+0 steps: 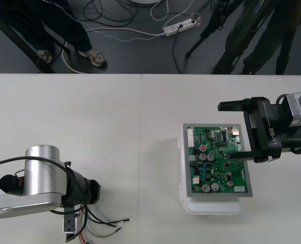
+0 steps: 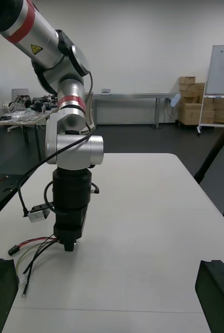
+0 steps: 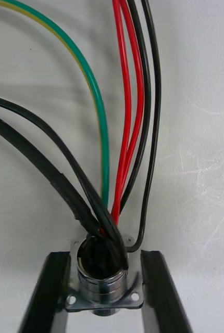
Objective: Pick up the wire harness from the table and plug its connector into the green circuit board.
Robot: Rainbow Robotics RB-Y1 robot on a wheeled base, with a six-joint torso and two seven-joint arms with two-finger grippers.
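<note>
Wire harness (image 3: 104,156): my left gripper (image 3: 106,263) pinches its socket (image 3: 102,283), so this is the grasp. Next, I lift it toward the board (image 1: 216,162), beside my spread right gripper (image 1: 235,131).

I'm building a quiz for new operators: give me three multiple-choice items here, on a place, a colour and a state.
1. Where is the harness? A on the table at the left gripper; B at the table's far edge; C on the floor.
2. Which colour has no wire? A red; B green; C blue.
3. The right gripper's fingers are: A open; B shut on the harness; C shut on nothing.
Key: 1 A, its socket sits between the left fingers; 2 C, red, green and black wires show, none blue; 3 A, they stand far apart over the board.
</note>
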